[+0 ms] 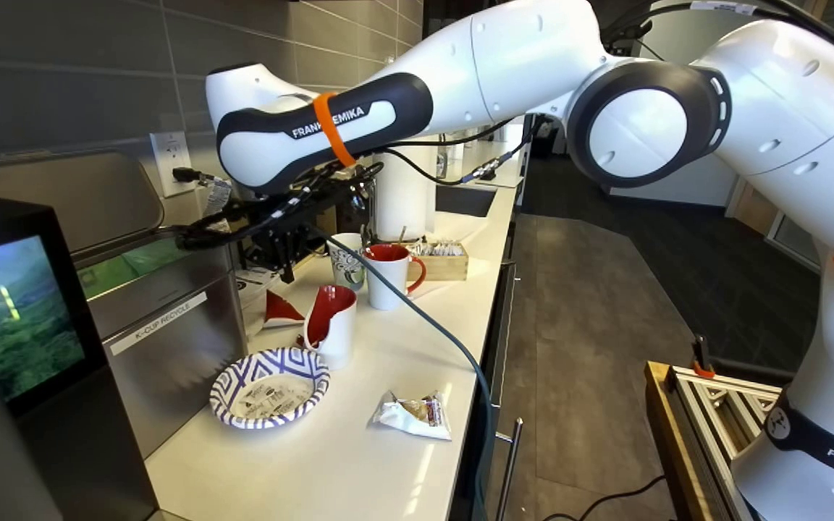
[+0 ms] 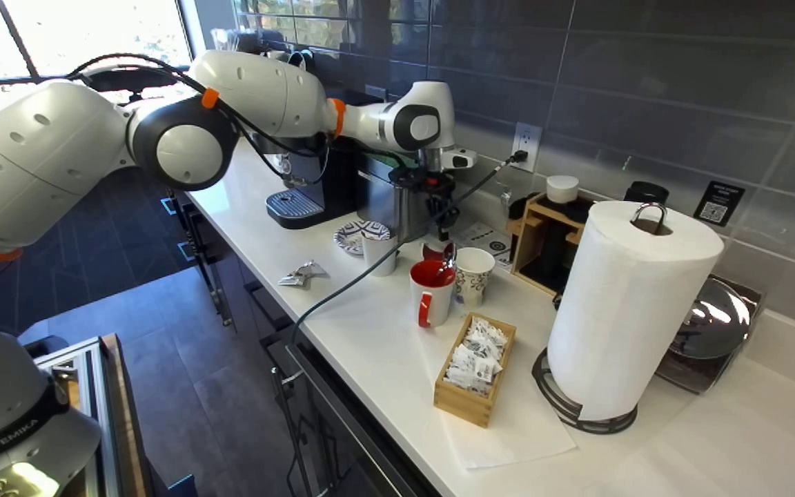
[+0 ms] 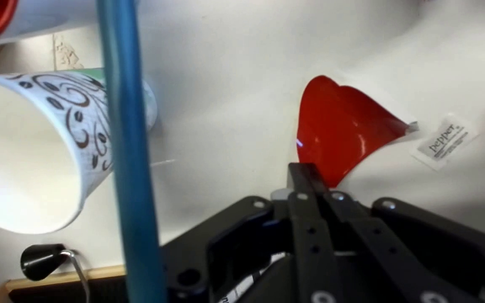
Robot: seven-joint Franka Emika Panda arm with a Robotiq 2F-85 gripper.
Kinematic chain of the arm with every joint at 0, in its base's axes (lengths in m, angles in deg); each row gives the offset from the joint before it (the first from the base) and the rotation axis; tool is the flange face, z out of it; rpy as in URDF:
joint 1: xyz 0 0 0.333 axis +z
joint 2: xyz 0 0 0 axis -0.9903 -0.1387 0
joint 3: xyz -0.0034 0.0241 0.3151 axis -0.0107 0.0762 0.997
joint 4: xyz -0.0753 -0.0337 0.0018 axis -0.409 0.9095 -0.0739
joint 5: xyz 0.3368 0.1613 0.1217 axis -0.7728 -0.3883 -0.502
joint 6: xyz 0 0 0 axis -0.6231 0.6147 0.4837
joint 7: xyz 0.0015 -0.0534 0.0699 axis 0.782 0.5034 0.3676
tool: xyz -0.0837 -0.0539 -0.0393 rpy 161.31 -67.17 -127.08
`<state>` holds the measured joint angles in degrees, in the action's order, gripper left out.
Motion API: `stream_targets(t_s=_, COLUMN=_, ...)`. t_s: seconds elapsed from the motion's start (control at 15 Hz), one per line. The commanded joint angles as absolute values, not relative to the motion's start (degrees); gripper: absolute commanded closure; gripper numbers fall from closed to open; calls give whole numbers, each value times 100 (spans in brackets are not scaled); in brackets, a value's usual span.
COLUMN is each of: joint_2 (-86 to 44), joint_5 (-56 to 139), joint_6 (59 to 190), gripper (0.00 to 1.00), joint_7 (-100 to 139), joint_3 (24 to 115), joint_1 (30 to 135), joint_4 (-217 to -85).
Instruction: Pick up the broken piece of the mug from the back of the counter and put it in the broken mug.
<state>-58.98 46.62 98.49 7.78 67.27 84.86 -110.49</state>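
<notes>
Broken mug piece (image 3: 341, 130) lies at the back of the tabletop (image 1: 316, 467), near the broken mug (image 1: 339, 339). It should be light, hard, slick and easy to chip. Best pinch its thin edge gently. The jaws are together; I can't tell if they touch it.

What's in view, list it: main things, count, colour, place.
Shard: one, red, back of counter
Broken mug: one, white-red, near plate
Plate: one, white-purple, beside bin
Whole mug: one, white-red, beside cup
Cup: one, white, beside whole mug
Packet: one, silvery, counter front
Box: one, tan, near cup
Sachets: several, white, in box
Towel roll: one, white, near box
Bin: one, grey, beside machine
Machine: one, black, beside bin
Cable: one, blue, over counter
Gripper: one, black, shut, near shard
Arm: one, white, over counter
</notes>
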Motion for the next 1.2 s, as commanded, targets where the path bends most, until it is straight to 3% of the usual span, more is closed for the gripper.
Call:
stream_targets(t_s=0.0, joint_2=-5808, joint_5=4582, joint_6=9566, gripper=100, joint_7=1038, joint_3=6822, joint_1=8414, joint_4=-10894)
stream_targets(t_s=0.07, joint_2=-5789, joint_5=4482, joint_6=9697, gripper=74, joint_7=1322, joint_3=6952, joint_1=8332, joint_4=-10919)
stream_targets(t_s=0.13, joint_2=-5807, joint_5=4468, joint_6=9790, gripper=73, joint_7=1398, joint_3=6972, joint_1=8320, joint_4=-10923)
stream_targets(t_s=0.27, joint_2=-5866, joint_5=4429, joint_6=9938, gripper=60, joint_7=1684, joint_3=7066, joint_1=8261, joint_4=-10930)
stream_targets(t_s=0.73, joint_2=-6299, joint_5=4503, joint_6=10116, gripper=7, joint_7=1906, joint_3=7027, joint_1=8282, joint_4=-10793)
stream_targets(t_s=0.87, joint_2=-6438, joint_5=4479, joint_6=10071, gripper=0, joint_7=1849, joint_3=7023, joint_1=8283, joint_4=-10690)
stream_targets(t_s=1.13, joint_2=-6649, joint_5=4424, joint_6=9984, gripper=0, joint_7=1571, joint_3=6983, joint_1=8292, joint_4=-10401)
